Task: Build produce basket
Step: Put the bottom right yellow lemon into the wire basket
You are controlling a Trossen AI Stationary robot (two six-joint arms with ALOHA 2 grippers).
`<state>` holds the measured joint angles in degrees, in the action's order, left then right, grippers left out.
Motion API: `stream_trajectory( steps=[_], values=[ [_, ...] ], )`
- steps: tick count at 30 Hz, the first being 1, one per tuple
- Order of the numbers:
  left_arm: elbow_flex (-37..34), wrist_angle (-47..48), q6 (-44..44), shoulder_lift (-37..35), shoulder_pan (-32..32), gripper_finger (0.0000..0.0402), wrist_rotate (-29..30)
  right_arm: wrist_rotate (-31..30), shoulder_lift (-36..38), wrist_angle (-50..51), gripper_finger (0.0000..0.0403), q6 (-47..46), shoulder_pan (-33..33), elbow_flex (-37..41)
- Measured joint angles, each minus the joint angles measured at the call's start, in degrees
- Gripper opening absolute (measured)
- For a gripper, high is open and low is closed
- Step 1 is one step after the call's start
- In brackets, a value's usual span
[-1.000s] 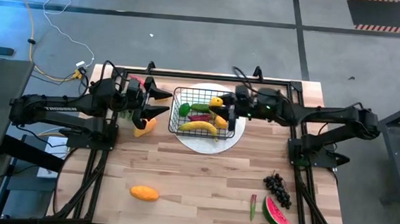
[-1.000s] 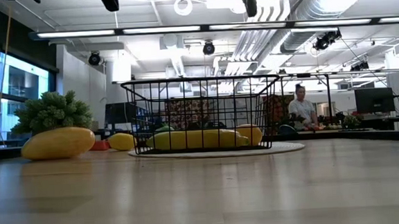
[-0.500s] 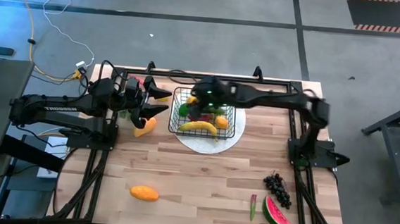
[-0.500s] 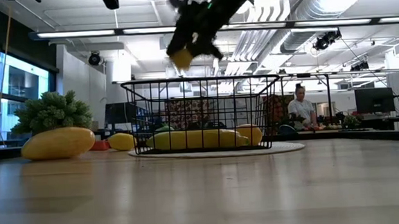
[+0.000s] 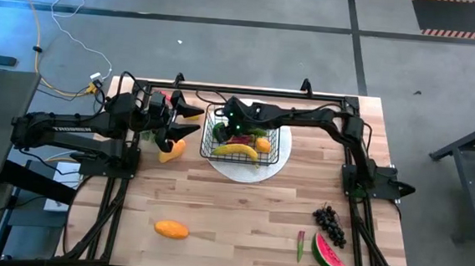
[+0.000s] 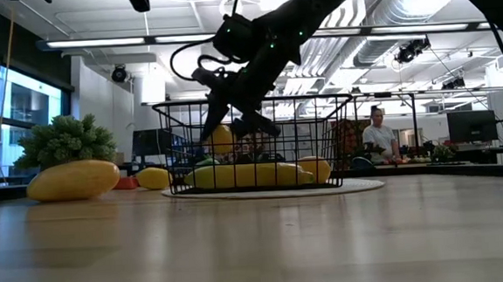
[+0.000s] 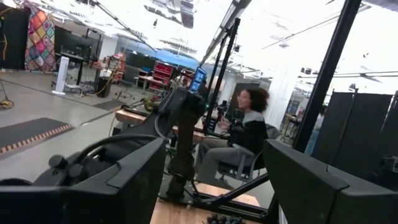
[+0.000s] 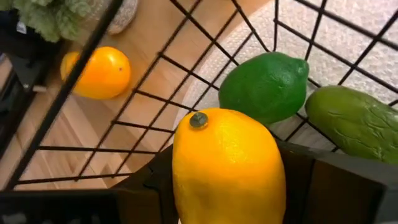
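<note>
We see the right gripper (image 6: 232,116) reaching into the black wire-mesh basket (image 5: 246,135), fingers closed on a smooth, glossy yellow lemon (image 8: 227,167); a second ago it hovered at the basket's three o'clock rim; basket sits on a round white plate (image 5: 246,170) at twelve o'clock on the pale wood-plank table (image 5: 240,217); left gripper (image 5: 190,120) waits parted at nine o'clock; workshop beyond.

Hidden behind the basket (image 6: 253,145) wires and the right gripper (image 6: 232,116) in the low view: most of the fruit inside. Cut off at the right wrist picture's edge: the cucumber (image 8: 357,121). Too small from above to tell: the red piece (image 5: 301,237) beside the watermelon slice (image 5: 328,252).
</note>
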<state>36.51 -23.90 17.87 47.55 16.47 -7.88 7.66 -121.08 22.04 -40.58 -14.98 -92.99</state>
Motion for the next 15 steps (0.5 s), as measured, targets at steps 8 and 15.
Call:
stream_trajectory(
  steps=[8,15],
  values=[
    [0.0,0.0,0.0,0.0,0.0,0.0259,0.1,-0.9,-0.5,-0.3,0.0163,-4.3,1.4,0.0],
    [0.0,0.0,0.0,0.0,0.0,0.0259,0.2,-8.1,-0.5,-0.5,0.0163,-7.8,2.8,0.1]
  ],
)
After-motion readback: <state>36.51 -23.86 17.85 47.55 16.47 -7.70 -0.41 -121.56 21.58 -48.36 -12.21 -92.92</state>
